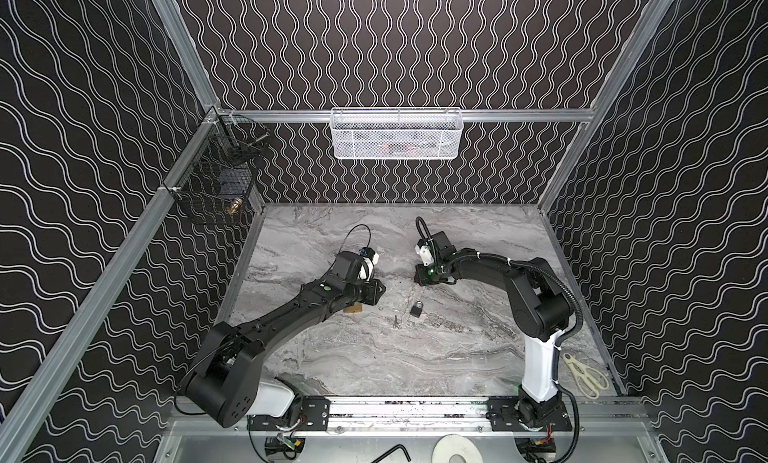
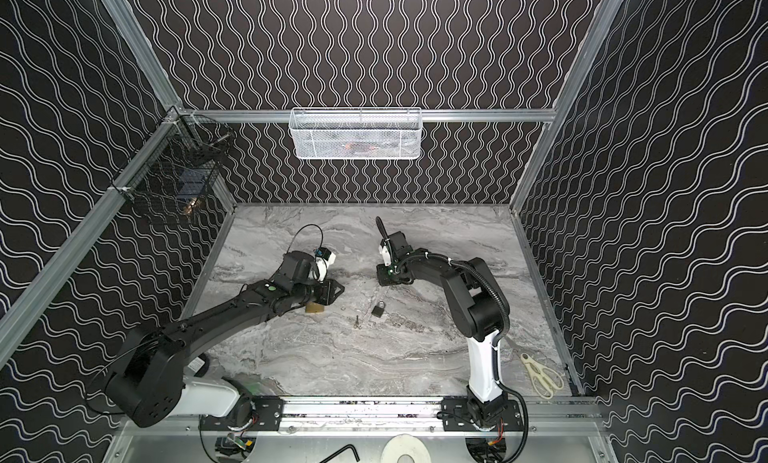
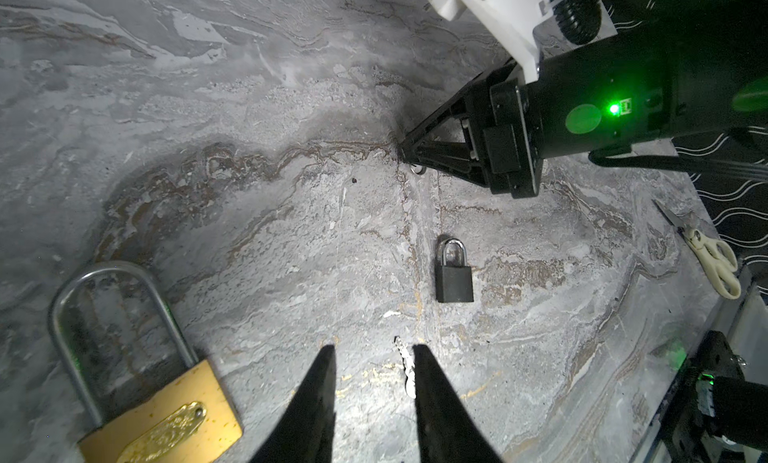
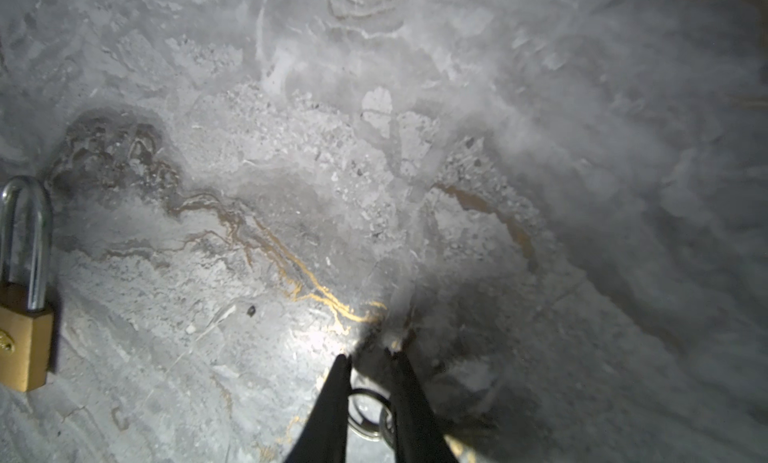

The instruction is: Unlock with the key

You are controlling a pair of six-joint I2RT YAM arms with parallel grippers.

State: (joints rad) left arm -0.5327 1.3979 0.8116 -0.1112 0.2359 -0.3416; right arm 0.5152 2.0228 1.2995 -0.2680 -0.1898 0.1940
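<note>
Black walls (image 1: 415, 45) with white wavy lines stand around a grey marble table (image 1: 374, 357). Near the middle of it the black lock (image 1: 417, 308) lies flat, with the shackle seated in the body. The key (image 1: 397, 322) lies close beside it on the side of the left arm, and the two do not touch. A brass lock (image 2: 314, 308) lies flat as well, partly under the left arm in both top views.

The left gripper (image 3: 372, 351) hangs well above the table. Its fingers (image 3: 432, 398) are moderately apart and hold nothing, and in the left wrist view the key lies just beside one of them. The right gripper (image 4: 370, 355) points its tips down to the marble, behind the black lock. Its fingers (image 4: 332, 398) leave only a narrow gap, and a metal ring (image 4: 368, 391) shows in this gap. This view is blurred, so I cannot tell if the ring is pinched or only lies under them.

Pale scissors (image 1: 586, 375) lie by the base of the right arm.
</note>
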